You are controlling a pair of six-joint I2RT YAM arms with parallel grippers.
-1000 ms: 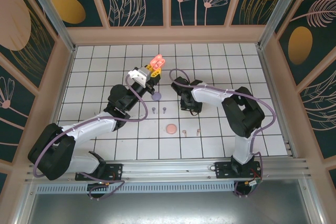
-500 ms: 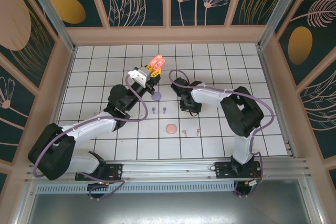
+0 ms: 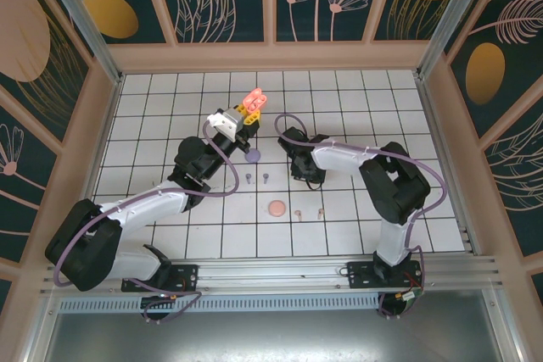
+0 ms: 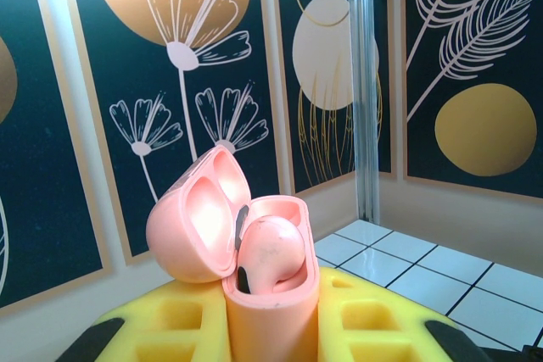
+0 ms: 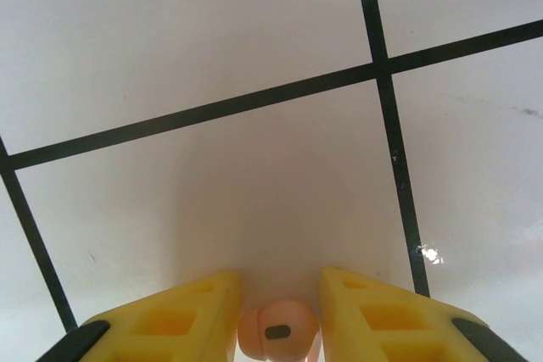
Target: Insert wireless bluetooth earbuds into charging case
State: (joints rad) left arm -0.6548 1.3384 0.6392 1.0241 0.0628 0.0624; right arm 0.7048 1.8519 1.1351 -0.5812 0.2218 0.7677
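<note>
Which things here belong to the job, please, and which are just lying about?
Job: open pink charging case in left pincer; pink earbud inside it; another pink earbud at right pincer.
Lying about: two purple earbuds, two pink earbuds, purple disc, pink disc.

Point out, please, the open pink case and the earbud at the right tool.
open pink case [image 4: 271, 321]: left wrist view, front wall.
earbud [image 5: 277, 332]: right wrist view, rounded head.
</note>
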